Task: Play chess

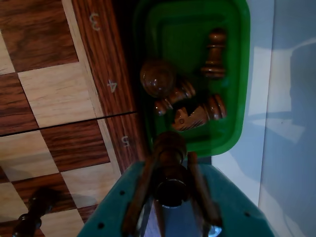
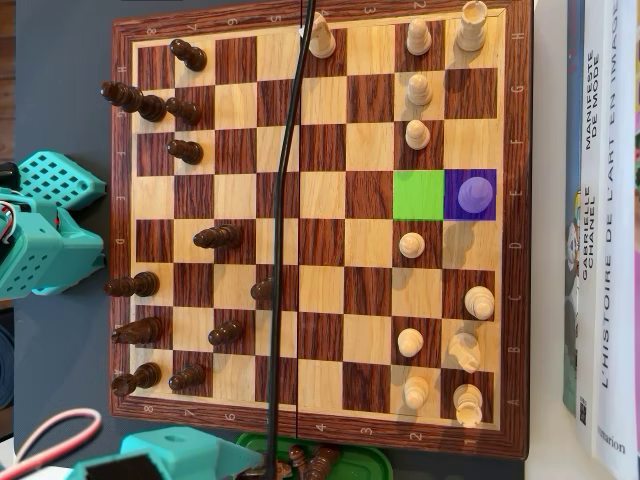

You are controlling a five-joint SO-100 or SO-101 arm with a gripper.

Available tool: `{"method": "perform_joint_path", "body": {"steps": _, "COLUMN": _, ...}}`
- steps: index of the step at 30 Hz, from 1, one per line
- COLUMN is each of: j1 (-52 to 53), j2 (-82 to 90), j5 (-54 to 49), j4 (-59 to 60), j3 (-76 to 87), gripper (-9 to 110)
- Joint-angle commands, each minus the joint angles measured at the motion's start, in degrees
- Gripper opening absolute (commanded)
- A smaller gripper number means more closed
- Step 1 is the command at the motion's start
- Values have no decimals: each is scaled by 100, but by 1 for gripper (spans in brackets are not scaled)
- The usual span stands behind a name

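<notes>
Well, over on the left of the overhead view the dark pieces (image 2: 186,151) stand and lean along their side of the wooden chessboard (image 2: 330,405), with one dark piece (image 2: 217,237) out toward the middle. A black cable (image 2: 284,230) runs down across the board near its centre fold. Further right sits a green-tinted square (image 2: 418,194), and just beside it a purple-tinted square (image 2: 469,194) with a pale piece (image 2: 477,190) standing on it; the other light pieces (image 2: 415,342) gather along the right side, and a few books (image 2: 600,230) lie beyond the board's edge. Below the board, at the bottom of that view, the green tray (image 2: 375,462) peeks out with dark pieces in it. In the wrist view the board's numbered border is on the left and the tray (image 1: 242,74) lies just beside it, holding several captured dark pieces (image 1: 197,113), one upright pawn (image 1: 215,53) among them. The gripper (image 1: 170,153) hangs over the tray's near rim, its two fingers (image 1: 140,195) drawn close around a dark chess piece (image 1: 169,148) pinched between them.
</notes>
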Motion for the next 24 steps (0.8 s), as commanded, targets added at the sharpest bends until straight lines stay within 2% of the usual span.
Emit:
{"method": "perform_joint_path", "body": {"steps": 1, "j1": -18, "j2": 26, "j5": -9, "j4": -62, "j3": -325, "gripper": 2}}
{"method": "perform_joint_path", "body": {"steps": 4, "j1": -35, "j2": 26, "j5": -9, "j4": -53, "j3": -325, "gripper": 2}}
{"method": "perform_joint_path", "body": {"steps": 9, "j1": -132, "j2": 35, "j5": -9, "j4": -18, "j3": -290, "gripper": 11}}
{"method": "perform_joint_path", "body": {"steps": 24, "j1": -185, "j2": 35, "j5": -9, "j4": 9, "j3": -316, "gripper": 12}}
